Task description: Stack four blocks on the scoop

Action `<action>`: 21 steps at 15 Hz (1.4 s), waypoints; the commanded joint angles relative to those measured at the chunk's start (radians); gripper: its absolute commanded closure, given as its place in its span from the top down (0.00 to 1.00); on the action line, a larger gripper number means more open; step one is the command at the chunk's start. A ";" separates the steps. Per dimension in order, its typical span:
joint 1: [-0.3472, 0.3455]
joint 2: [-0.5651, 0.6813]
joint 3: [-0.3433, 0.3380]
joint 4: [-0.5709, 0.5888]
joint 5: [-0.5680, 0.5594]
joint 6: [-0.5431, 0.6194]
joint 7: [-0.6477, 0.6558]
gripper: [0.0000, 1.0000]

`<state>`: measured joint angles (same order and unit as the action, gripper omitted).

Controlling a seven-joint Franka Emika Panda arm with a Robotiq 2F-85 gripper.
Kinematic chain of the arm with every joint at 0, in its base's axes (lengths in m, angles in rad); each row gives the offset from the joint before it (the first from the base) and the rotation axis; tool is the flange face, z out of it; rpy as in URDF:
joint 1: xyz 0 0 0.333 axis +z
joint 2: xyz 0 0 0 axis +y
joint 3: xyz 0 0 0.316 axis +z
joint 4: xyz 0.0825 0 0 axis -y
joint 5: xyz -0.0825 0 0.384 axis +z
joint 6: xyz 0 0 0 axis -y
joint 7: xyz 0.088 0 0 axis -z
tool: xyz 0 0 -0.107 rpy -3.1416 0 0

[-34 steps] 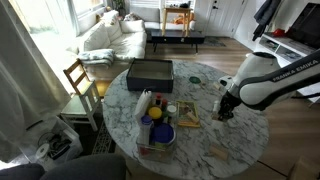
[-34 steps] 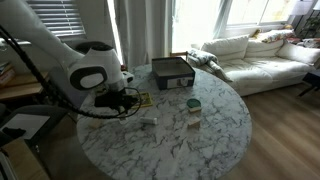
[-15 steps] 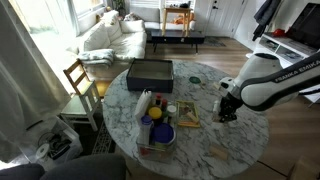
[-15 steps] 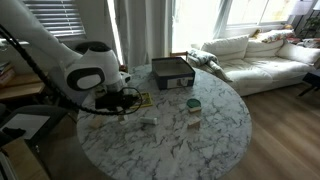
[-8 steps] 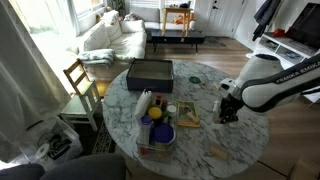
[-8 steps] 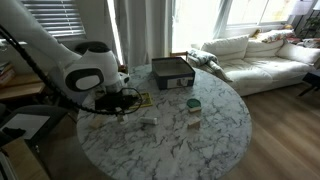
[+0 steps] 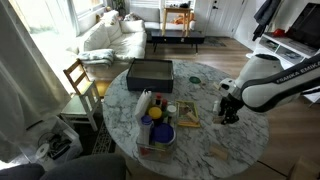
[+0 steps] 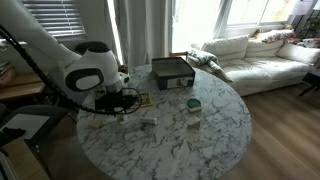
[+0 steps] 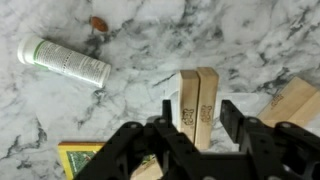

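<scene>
Found end effector (image 9: pixel 197 125) low over marble table (image 9: pixel 250 40), fingers (image 9: pixel 233 118) flanking two blocks (image 9: pixel 207 100) that lay side by side. Not pinching them, merely straddling. Saw third block (image 9: pixel 292 100) just beside, at far right of wrist view. Logged white-and-green tube (image 9: pixel 65 62) lying well apart.

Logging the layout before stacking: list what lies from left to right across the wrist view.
White tube lying flat → left wood block → right wood block, touching it → tan block at the right edge.
</scene>
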<state>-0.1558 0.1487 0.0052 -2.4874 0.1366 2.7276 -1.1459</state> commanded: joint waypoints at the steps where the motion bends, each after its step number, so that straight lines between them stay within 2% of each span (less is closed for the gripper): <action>1: -0.001 -0.026 0.002 -0.016 0.010 0.002 -0.004 0.85; 2: -0.001 -0.034 0.002 -0.017 0.010 -0.002 -0.003 0.94; 3: -0.001 -0.045 0.002 -0.015 0.014 -0.024 -0.001 0.99; 8: 0.033 -0.168 -0.004 -0.005 0.047 -0.251 0.106 1.00; 13: 0.123 -0.302 0.005 0.024 0.070 -0.503 0.143 1.00; 14: 0.115 -0.246 -0.021 0.034 0.052 -0.432 0.118 1.00; 16: 0.135 -0.271 -0.021 0.035 0.051 -0.448 0.130 1.00; 21: 0.129 -0.253 -0.032 0.035 0.052 -0.445 0.128 1.00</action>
<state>-0.0467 -0.1036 -0.0077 -2.4531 0.1916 2.2842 -1.0205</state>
